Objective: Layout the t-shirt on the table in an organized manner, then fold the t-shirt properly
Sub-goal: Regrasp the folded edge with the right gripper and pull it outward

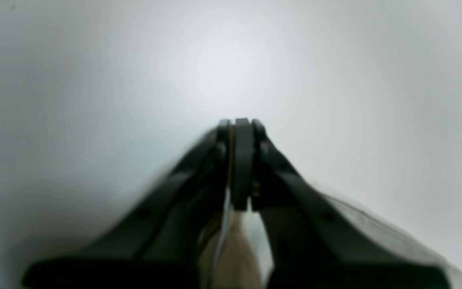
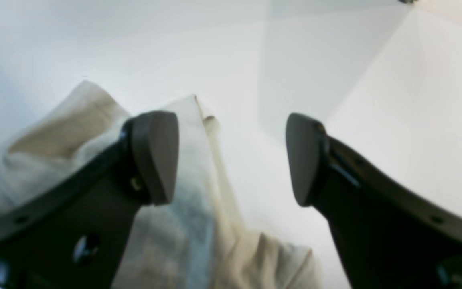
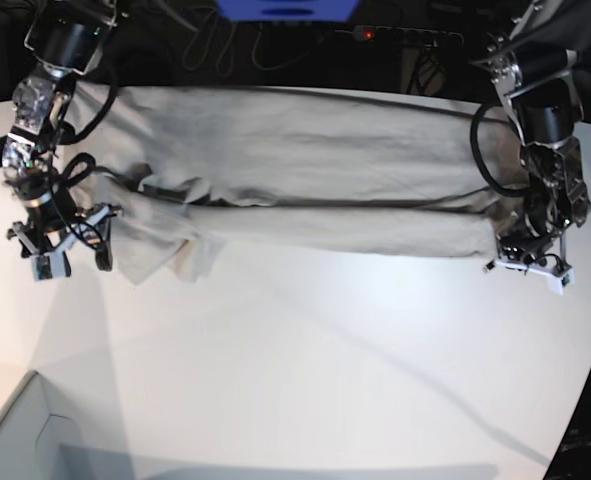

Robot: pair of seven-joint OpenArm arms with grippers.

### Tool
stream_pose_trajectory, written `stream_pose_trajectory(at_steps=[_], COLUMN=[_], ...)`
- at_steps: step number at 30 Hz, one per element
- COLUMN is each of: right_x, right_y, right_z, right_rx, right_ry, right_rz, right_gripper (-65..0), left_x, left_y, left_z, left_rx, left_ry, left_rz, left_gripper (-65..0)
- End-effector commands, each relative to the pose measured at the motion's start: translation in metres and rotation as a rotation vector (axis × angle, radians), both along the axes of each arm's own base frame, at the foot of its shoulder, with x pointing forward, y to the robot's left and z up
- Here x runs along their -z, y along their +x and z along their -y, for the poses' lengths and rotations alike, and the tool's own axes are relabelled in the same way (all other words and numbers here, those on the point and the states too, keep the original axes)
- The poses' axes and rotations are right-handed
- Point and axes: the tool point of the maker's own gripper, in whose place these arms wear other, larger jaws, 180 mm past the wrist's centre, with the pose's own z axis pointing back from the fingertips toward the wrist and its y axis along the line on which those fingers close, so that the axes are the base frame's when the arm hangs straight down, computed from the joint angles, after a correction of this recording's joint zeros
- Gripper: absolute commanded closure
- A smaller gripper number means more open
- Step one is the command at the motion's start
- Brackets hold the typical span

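Note:
The t-shirt (image 3: 305, 180) lies as a long beige band across the back of the table (image 3: 325, 370), its lower part doubled over along its length and its left end bunched. My left gripper (image 3: 525, 262) is at the band's right end. In the left wrist view that gripper (image 1: 242, 122) is shut, with a thin edge of the t-shirt (image 1: 231, 253) pinched between its fingers. My right gripper (image 3: 73, 263) is at the bunched left end and stands open (image 2: 231, 160). The t-shirt (image 2: 199, 216) lies under its left finger (image 2: 155, 156), with nothing gripped.
A pale box corner (image 3: 15, 430) stands at the front left of the table. Dark cables and a blue object (image 3: 285, 8) run behind the far edge. The table's curved edge (image 3: 585, 390) falls away at the right.

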Motion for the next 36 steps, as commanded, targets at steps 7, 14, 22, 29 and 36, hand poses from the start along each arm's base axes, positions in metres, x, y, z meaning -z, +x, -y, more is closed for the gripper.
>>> stream_pose_trajectory(at_steps=[7, 14, 22, 29, 36], right_x=[-0.007, 0.038, 0.064, 0.052, -0.008], right_y=[0.037, 0.053, 0.044, 0.057, 0.101], right_z=[-0.027, -0.014, -0.014, -0.027, -0.017], right_rx=[-0.105, -0.085, -0.079, -0.129, -0.124], right_ry=[-0.041, 0.054, 0.109, 0.082, 0.033], right_rz=[-0.093, -0.241, -0.305, -0.270, -0.114], right_gripper=[-40.0, -40.0, -37.0, 0.0, 0.0], left_x=[-0.011, -0.010, -0.011, -0.039, -0.090], left_y=[0.008, 0.007, 0.008, 0.023, 0.042], left_z=[-0.006, -0.005, -0.006, -0.012, -0.015], left_rx=[-0.003, 0.000, -0.003, 0.003, 0.022], left_ry=[0.010, 0.010, 0.009, 0.048, 0.117], left_rz=[0.022, 0.019, 0.022, 0.099, 0.230], left_gripper=[-0.1, -0.1, -0.1, -0.1, -0.1])
